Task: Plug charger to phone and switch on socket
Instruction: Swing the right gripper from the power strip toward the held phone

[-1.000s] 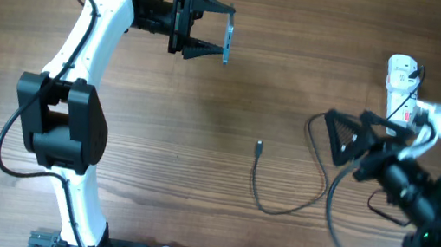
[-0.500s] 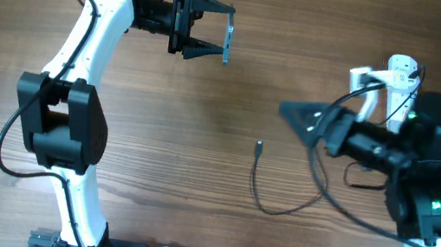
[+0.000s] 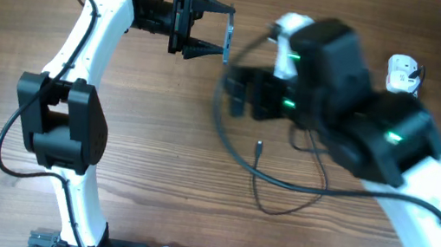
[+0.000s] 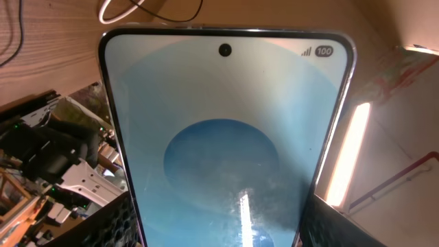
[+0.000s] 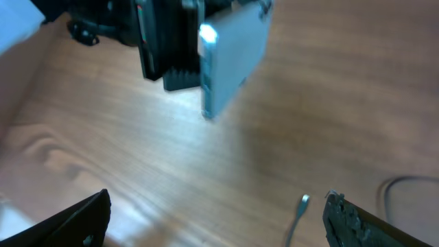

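Phone [image 3: 227, 44] stands edge-on, clamped between the left fingers [image 3: 205, 49], unmoved. Within the last second the right arm has swung from beside the socket [image 3: 402, 72] so its spread, empty right fingers [image 5: 75, 219] face the phone. The charger [image 3: 259, 148] tip lies on the worktop [image 3: 158, 132] just below them, ungrasped, so plugging in has yet to start. Overhead, blur smears that arm; the phone's port edge is in view.

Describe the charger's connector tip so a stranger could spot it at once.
Start at the wooden table's middle. A thin black cable curls there, and its free end nearest the held phone is the connector tip: small, dark, lying loose, unlike the arms' thicker cables.
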You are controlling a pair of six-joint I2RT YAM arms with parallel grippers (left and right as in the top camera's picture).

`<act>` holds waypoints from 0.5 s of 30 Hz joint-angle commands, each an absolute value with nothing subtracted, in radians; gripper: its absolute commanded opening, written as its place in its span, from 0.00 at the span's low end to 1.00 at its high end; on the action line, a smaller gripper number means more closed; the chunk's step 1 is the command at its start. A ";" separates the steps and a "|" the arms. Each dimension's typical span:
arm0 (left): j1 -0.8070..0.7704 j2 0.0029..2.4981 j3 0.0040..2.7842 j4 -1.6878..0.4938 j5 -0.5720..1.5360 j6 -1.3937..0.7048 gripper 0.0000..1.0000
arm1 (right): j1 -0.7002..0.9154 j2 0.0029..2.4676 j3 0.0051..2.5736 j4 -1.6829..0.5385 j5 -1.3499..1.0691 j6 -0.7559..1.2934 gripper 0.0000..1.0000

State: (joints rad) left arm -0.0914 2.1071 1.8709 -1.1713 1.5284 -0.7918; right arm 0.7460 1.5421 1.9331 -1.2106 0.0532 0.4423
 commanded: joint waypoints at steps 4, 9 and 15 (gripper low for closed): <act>-0.088 2.068 1.880 -1.171 1.574 -0.789 0.66 | 0.828 1.698 2.059 -1.183 0.347 0.470 0.99; -0.088 2.068 1.880 -1.169 1.555 -0.790 0.66 | 0.828 1.726 2.059 -1.134 0.307 0.445 0.99; -0.088 2.068 1.880 -1.168 1.555 -0.790 0.66 | 0.828 1.758 2.057 -1.130 0.361 0.490 0.99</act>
State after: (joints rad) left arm -0.0914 2.1075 1.8709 -1.1706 1.5272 -0.7918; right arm 0.8280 1.7226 2.0338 -1.1358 0.2970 0.4511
